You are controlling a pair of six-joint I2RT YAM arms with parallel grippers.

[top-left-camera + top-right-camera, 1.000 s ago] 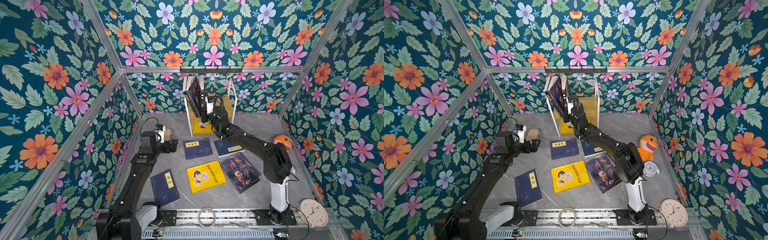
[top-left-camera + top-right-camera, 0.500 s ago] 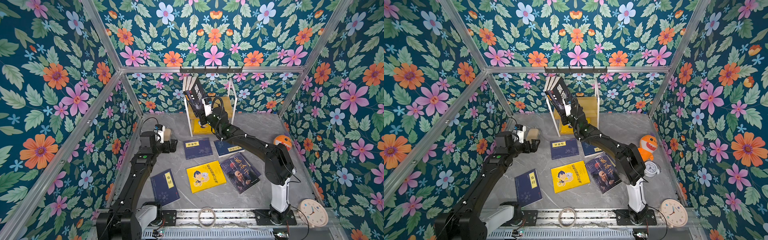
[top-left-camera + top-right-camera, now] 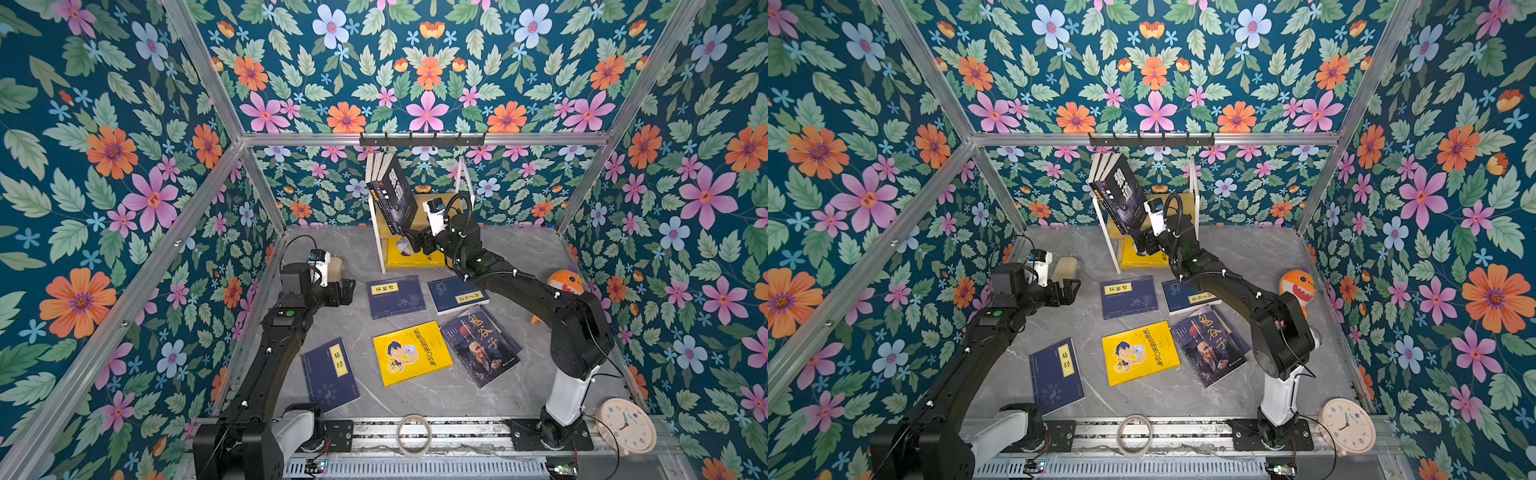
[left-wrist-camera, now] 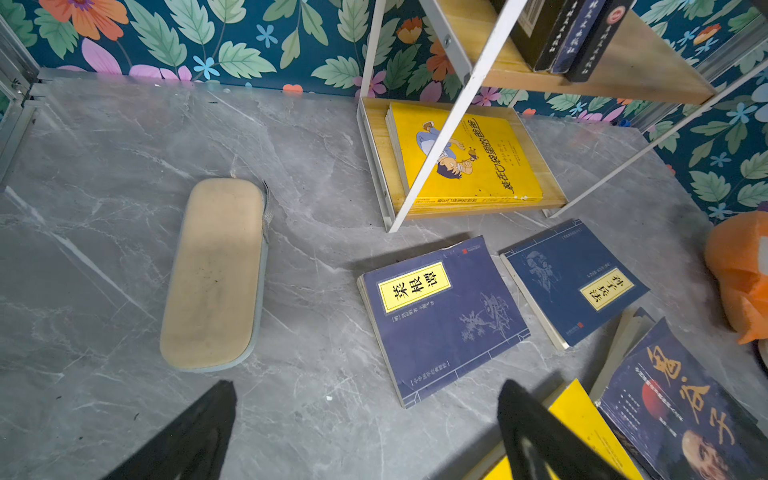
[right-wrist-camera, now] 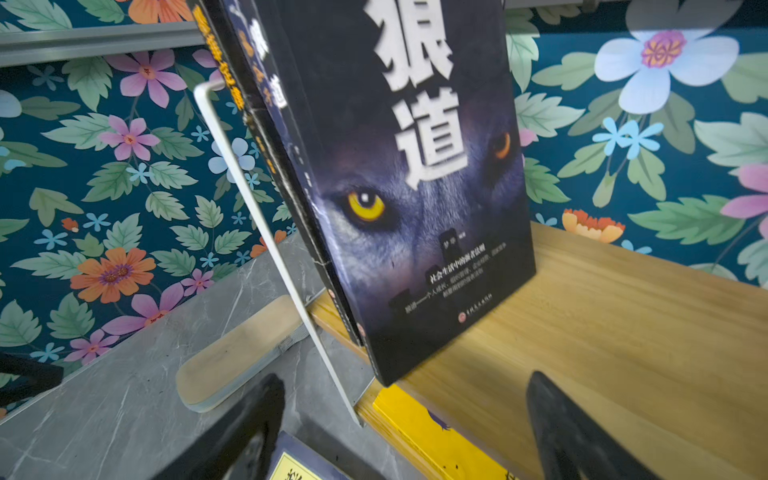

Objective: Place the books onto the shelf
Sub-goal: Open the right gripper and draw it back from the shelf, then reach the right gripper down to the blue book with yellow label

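The right gripper (image 3: 409, 240) has just let go. Its jaws, clamped a second ago, now stand wide with nothing between them. The wolf-cover book (image 5: 415, 208) stands on its own at the left end of the shelf's (image 3: 377, 232) upper board, tipped against two dark books (image 3: 379, 189) (its lower corner sits right at the board's front edge). The left gripper (image 3: 348, 291) hangs wide open and empty. That placement looks done, but at least five books, the yellow cartoon book (image 3: 411, 353) among them, lie on the tabletop (image 3: 415, 399).

Walls (image 3: 104, 124) all round w/ dark teal floral wallpaper, pink & orange blooms. Aluminium bars (image 3: 540, 139) at corners; black hook rail (image 3: 422, 141) on back bar. Grey marble-look counter (image 3: 415, 401). Light bright, even.
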